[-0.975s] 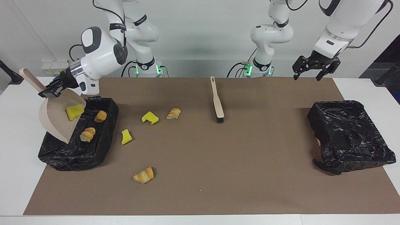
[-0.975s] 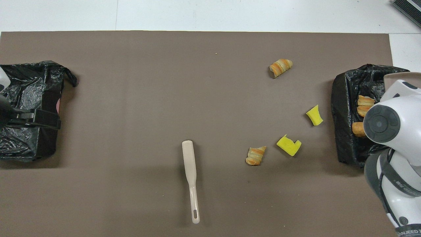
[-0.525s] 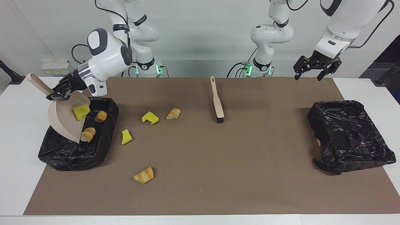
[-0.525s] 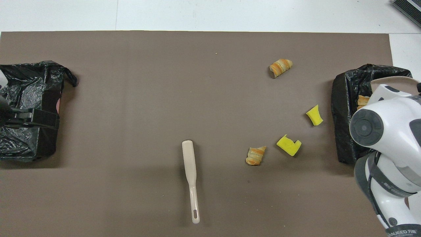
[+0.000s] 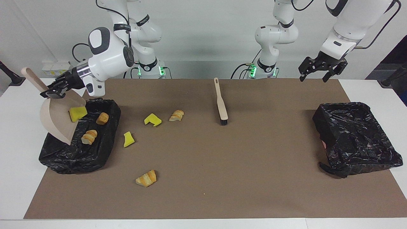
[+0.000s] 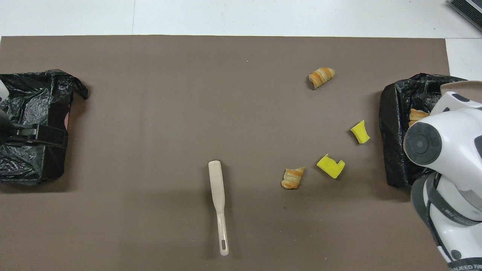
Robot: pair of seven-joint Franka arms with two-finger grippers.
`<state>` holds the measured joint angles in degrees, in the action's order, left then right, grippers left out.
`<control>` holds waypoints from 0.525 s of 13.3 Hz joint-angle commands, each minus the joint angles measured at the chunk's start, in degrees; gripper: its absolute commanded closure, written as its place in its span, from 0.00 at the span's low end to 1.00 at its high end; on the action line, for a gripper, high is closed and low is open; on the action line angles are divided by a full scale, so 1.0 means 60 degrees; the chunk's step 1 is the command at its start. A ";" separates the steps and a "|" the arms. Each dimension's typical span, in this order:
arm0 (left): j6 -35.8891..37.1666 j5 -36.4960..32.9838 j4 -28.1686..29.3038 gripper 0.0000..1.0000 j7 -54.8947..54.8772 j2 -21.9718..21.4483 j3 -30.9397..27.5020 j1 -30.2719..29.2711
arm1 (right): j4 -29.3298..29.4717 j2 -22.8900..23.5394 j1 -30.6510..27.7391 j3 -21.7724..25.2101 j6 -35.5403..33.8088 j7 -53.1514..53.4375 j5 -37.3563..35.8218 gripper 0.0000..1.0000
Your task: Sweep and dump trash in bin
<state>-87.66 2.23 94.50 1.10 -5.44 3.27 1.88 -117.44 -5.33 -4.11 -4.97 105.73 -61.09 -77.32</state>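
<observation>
Right end effector [image 5: 50, 93] tilts dustpan [image 5: 57, 119] over bin [image 5: 95, 152].

- Robot lab: two white arms [image 5: 108, 54] bolted at a white table [image 5: 19, 127]
- Brown mat [image 5: 222, 152] taped out as work surface
- Bare pale wall [image 5: 206, 28], loose cables [image 5: 241, 68]

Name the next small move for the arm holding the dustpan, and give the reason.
Probably tip the dustpan a little steeper over the bin. The right gripper is shut on its handle, with the pan slanted, lip down, above the bin, yet one yellow sponge chunk sits on the pan. Two bread pieces lie in the bin.
</observation>
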 commanded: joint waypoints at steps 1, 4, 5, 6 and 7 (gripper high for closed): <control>0.0094 -0.0152 -0.0061 0.00 -0.0036 -0.0046 0.0086 -0.0123 | -0.0025 -0.0239 0.0012 -0.0022 -0.0132 -0.0161 0.0096 1.00; 0.0094 -0.0152 -0.0061 0.00 -0.0036 -0.0046 0.0086 -0.0123 | -0.0319 0.0416 -0.0135 -0.0022 0.0600 0.0468 0.0947 1.00; 0.0094 -0.0152 -0.0061 0.00 -0.0036 -0.0046 0.0086 -0.0123 | -0.0261 0.0623 -0.0135 -0.0022 0.0950 0.0368 0.0977 1.00; 0.0094 -0.0152 -0.0061 0.00 -0.0036 -0.0046 0.0086 -0.0123 | -0.0246 0.0639 -0.0135 -0.0022 0.0953 0.0236 0.0963 1.00; 0.0094 -0.0152 -0.0061 0.00 -0.0036 -0.0046 0.0086 -0.0123 | -0.0217 0.0625 -0.0077 0.0007 0.0808 0.0018 0.0832 1.00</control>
<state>-87.66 2.23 94.50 1.10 -5.44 3.27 1.88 -119.13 -1.41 -4.18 -4.83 110.30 -59.53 -72.19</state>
